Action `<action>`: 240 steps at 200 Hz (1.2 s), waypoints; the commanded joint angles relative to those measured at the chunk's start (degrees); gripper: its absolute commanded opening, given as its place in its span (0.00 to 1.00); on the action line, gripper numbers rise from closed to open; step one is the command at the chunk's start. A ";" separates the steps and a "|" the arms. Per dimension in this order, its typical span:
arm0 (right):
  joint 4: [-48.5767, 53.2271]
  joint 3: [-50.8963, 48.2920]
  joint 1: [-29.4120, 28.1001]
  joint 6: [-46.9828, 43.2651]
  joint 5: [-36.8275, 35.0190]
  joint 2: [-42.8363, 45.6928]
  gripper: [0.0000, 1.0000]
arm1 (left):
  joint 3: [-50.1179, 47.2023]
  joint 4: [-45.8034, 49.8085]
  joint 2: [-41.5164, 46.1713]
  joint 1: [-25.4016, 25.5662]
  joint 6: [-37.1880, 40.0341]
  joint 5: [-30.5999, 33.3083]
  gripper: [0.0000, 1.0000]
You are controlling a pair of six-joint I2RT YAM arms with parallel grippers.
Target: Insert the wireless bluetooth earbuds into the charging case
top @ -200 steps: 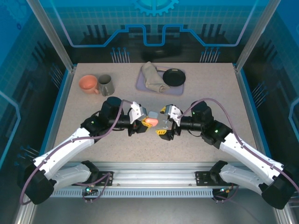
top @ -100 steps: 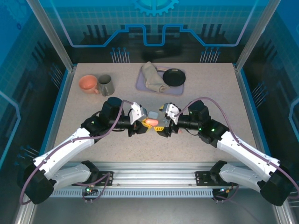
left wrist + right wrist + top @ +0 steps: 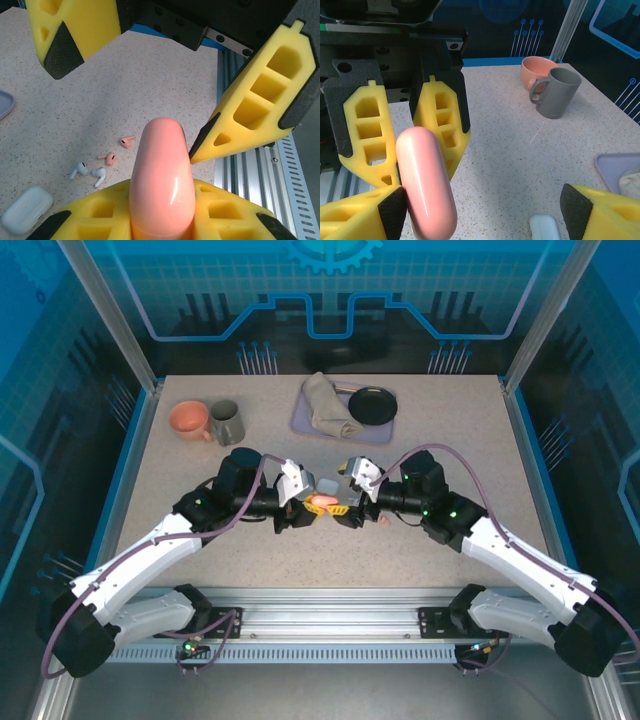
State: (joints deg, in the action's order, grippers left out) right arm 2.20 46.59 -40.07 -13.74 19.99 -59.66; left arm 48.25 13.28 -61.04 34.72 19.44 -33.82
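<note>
At the far left of the tabletop (image 3: 460,440), a salmon mug (image 3: 188,420) and a grey mug (image 3: 226,422) are set upright, just beside each other.

Toward the middle, a pink case (image 3: 319,502) is pinched at one end by the left fingers (image 3: 222,207) and held above the tabletop. Its long axis is laid roughly level, left to right. The free rounded end is pointed toward the right arm.

On the tabletop beneath it, two white earbuds (image 3: 98,175) and two pink earbuds (image 3: 108,158) are seen lying flat in a loose cluster, outside either case. Their short stems are turned different ways. A white case (image 3: 26,210) is laid near them.

Behind the middle, a lavender tray (image 3: 380,433) is loaded with a crumpled cloth (image 3: 328,405) and a black dish (image 3: 372,405).

The right fingers (image 3: 600,212) are spread wide around the free end of the pink case. One pad is just beside it and the other is well apart.

Compared with a second earlier, the right arm has been brought slightly toward the back. The gap seen then between the two sets of fingers has been closed, so the pink case is now flanked. The left arm, the mugs and the tray are unchanged.
</note>
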 commanded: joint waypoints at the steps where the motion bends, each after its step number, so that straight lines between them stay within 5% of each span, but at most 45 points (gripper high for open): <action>1: -0.51 3.01 1.12 0.08 -0.21 -0.54 0.81 | 1.53 1.57 0.10 0.65 0.77 -1.18 0.00; 139: 4.12 3.07 6.32 2.81 1.89 5.39 0.84 | -0.22 -1.10 0.62 1.08 0.71 3.35 0.01; 197: 19.34 5.27 12.25 17.51 -11.27 8.95 0.82 | -6.68 -8.64 6.25 1.09 -2.14 12.79 0.01; 240: 28.84 2.42 16.67 32.97 -13.70 5.03 0.78 | -8.92 -8.74 10.21 1.18 -3.67 15.45 0.00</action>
State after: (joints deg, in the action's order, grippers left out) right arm 22.37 50.57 -25.41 7.31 9.21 -52.21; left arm 40.23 6.96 -53.01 35.42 17.45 -20.91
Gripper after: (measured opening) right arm 0.786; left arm 0.245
